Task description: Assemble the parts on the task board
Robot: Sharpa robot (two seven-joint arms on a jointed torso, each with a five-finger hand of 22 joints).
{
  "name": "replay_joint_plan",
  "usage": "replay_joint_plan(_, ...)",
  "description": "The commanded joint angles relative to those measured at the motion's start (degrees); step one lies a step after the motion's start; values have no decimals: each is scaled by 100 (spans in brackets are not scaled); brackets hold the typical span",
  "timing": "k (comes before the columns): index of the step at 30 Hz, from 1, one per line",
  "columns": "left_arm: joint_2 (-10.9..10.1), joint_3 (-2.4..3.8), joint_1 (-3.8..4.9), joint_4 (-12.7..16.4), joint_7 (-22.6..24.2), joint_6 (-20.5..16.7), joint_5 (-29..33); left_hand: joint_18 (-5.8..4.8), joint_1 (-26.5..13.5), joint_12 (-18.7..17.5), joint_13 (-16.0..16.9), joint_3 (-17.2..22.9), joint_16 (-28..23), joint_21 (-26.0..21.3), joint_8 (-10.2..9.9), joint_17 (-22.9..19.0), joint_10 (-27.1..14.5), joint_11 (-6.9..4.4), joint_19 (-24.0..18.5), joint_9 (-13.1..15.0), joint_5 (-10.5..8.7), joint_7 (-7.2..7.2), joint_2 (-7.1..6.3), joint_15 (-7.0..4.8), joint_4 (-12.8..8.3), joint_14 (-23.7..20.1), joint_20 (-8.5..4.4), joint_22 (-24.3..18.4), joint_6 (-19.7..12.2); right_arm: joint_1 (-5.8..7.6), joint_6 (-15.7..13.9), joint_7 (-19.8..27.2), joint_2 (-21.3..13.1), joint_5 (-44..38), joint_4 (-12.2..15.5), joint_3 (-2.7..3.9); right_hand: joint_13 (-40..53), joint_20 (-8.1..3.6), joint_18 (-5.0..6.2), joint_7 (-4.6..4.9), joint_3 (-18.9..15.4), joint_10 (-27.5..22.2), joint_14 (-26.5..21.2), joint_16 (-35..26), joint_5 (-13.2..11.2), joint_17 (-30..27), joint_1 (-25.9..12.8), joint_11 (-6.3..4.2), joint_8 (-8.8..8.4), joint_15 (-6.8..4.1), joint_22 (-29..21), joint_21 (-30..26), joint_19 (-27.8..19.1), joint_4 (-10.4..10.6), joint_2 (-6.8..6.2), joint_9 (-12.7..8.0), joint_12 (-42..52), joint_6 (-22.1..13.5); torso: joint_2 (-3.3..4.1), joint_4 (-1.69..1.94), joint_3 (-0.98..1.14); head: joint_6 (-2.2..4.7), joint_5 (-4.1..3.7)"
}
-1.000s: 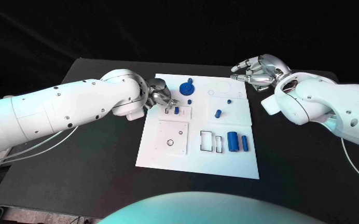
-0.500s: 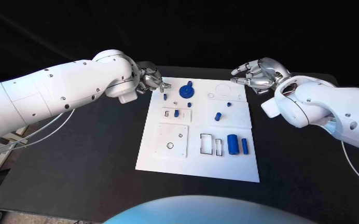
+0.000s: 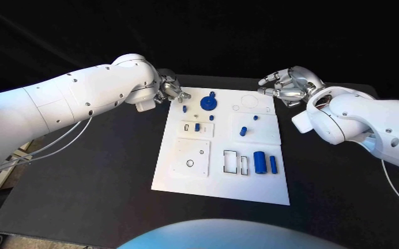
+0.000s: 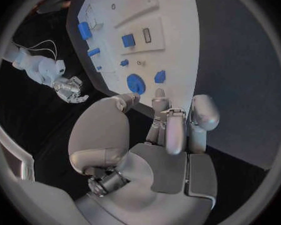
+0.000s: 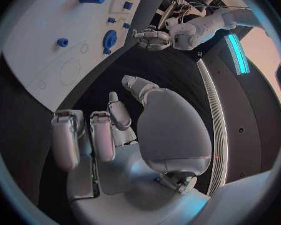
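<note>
At the middle of a black table lies the white task board, a long rectangular plate. Every place below is given relative to this board.

Left arm, large and white, reaches in beside the board's far left corner. Its silver left hand hovers just off that corner, over the dark table, fingers curled inward with nothing between them. In the left wrist view the fingertips reach just over the board's edge, near the blue round knob-like part but apart from it.

Right arm comes in beside the board's far right corner. Its right hand hangs off that corner, fingers loosely bent and spread, holding nothing and touching no part.

On the board, the blue round part lies at the far end, near the left hand. Two blue cylinders, one thick and one thin, lie side by side toward the board's near right. A small blue peg lies at mid-board, right of centre. A tiny blue piece stands in a raised square at mid-board, left of centre.
</note>
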Motion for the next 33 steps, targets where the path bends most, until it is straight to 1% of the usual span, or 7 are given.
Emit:
replay_joint_plan(1, 86, -11, 6, -95, 6, 329, -121, 40, -13, -18, -5, -34, -23, -30, -11, 660, -43, 16, -10, -7, -10, 0, -3, 55, -1, 329, 17, -5, 54, -3, 63, 15, 0, -6, 2, 1, -5, -2, 65, -8, 16, -40, 355, -36, 4, 512, -16, 12, 30, -1, 1036, -26, 319, 11, -23, 5, -39, -9, 1, -4, -4, -3, 4)
replay_joint_plan(2, 107, -17, 6, -124, 5, 357, -124, 40, -13, -18, -5, -34, -23, -30, -11, 660, -43, 16, -10, -7, -10, 0, -3, 55, -1, 329, 17, -5, 54, -3, 63, 15, -1, -6, 2, 1, -5, -2, 65, -8, 16, -40, 355, -36, 4, 512, -16, 12, 30, -1, 1036, -26, 319, 11, -23, 5, -39, -9, 2, -6, -7, -6, 6)
replay_joint_plan(5, 166, -36, 6, -210, -1, 450, -130, 41, -28, -19, -10, -59, -27, -33, -15, 652, -51, 17, -13, -14, -13, 0, -3, 56, 0, 325, 20, -9, 59, -3, 60, 15, -1, -6, 3, 1, -5, -2, 65, -8, 16, -40, 355, -36, 4, 512, -16, 12, 30, -1, 1036, -26, 319, 11, -23, 5, -39, -9, -3, -5, 5, -22, 7)
replay_joint_plan(10, 217, -50, 6, -277, -10, 545, -135, 42, -32, -21, -13, -68, -31, -36, -16, 646, -55, 17, -17, -17, -14, 0, -2, 57, 0, 323, 22, -15, 60, -3, 61, 14, 0, -6, 3, 1, -5, -2, 65, -8, 16, -40, 355, -36, 4, 512, -16, 12, 30, -1, 1036, -26, 319, 11, -23, 5, -39, -9, -2, 0, -1, -32, 5)
replay_joint_plan(18, 261, -67, 5, -327, -23, 721, -148, 43, -30, -25, -21, -74, -37, -38, -19, 634, -62, 18, -19, -20, -15, 0, 0, 57, -4, 319, 23, -18, 59, -3, 67, 15, 8, -3, 0, 1, -8, -3, 65, -8, 15, -39, 356, -36, 3, 515, -18, 13, 37, -1, 1035, -28, 318, 19, -24, 4, -39, -13, -5, 9, 3, -36, 4)
replay_joint_plan(31, 342, -115, 1, -426, -24, 841, -139, 41, 15, -15, -14, -93, -37, -34, -15, 634, -69, 14, -14, -29, -12, -5, 16, 57, -23, 316, 28, -5, 79, -3, 76, 19, 21, 4, -9, 1, -8, -3, 65, -8, 15, -39, 356, -36, 3, 515, -18, 13, 37, -1, 1035, -28, 318, 19, -24, 4, -39, -13, -7, -1, 4, -55, 19)
replay_joint_plan(33, 356, -121, 1, -449, -27, 849, -140, 41, 15, -15, -14, -93, -37, -34, -15, 634, -69, 14, -14, -29, -12, -5, 16, 57, -23, 316, 28, -5, 79, -4, 77, 19, 21, 5, -9, 1, -8, -3, 65, -8, 15, -39, 356, -36, 3, 515, -18, 13, 37, -1, 1035, -28, 318, 19, -24, 4, -39, -13, -6, -2, 1, -59, 17)
